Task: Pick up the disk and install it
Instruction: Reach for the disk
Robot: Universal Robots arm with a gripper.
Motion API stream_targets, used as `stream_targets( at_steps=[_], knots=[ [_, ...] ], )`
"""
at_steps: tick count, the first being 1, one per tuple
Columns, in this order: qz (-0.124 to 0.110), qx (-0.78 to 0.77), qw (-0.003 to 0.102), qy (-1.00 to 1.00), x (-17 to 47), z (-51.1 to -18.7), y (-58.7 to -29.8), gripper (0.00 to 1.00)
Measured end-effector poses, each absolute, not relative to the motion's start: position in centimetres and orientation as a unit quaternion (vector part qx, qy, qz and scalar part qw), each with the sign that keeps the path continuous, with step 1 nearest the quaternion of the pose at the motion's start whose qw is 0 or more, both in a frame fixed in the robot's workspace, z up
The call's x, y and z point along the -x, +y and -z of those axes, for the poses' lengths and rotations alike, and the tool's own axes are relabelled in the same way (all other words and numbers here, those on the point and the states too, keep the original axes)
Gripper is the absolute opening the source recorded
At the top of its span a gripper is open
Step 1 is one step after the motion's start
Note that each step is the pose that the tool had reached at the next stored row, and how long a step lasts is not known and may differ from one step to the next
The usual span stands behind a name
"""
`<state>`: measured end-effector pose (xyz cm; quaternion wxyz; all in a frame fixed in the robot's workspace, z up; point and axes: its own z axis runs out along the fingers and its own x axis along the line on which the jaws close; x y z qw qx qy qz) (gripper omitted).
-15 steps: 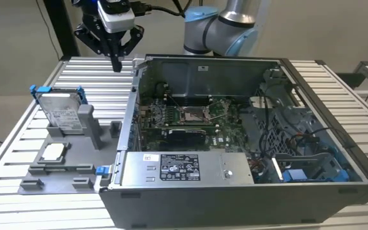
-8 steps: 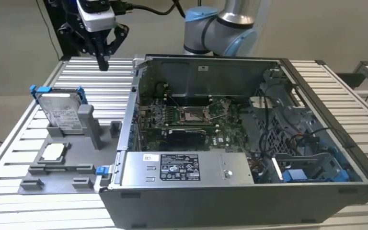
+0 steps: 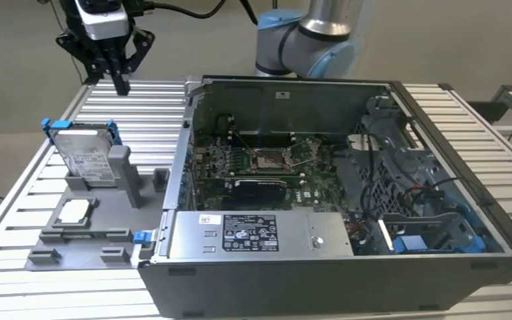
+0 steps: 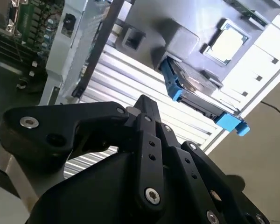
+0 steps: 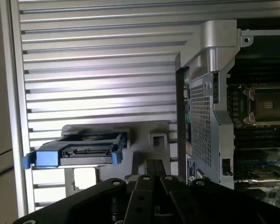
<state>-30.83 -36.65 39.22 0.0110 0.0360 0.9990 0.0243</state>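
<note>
The disk (image 3: 85, 155), a silver drive with a white label in a blue bracket, stands upright on edge in a slot of the grey tray (image 3: 105, 235) at the exterior view's left. My gripper (image 3: 121, 85) hangs well above and behind it, over the slatted table, shut with nothing between its black fingers. In the second wrist view the disk (image 4: 196, 91) lies beyond the closed gripper (image 4: 143, 103). In the first wrist view the disk (image 5: 86, 149) sits just to one side of the gripper (image 5: 154, 164), showing its connector edge.
An open computer case (image 3: 327, 287) takes up the middle and the exterior view's right, with motherboard (image 3: 265, 160), grey power supply box (image 3: 256, 233) and cables inside. A small square chip (image 3: 75, 211) lies on the tray. The arm's base (image 3: 314, 40) stands behind the case.
</note>
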Motion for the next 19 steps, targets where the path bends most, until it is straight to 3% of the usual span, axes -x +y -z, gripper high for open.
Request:
stream_targets(
  at_steps=[19],
  knots=[
    [-0.024, -0.036, 0.008, 0.999, 38.7, -39.0, -36.6, 0.0]
  ],
)
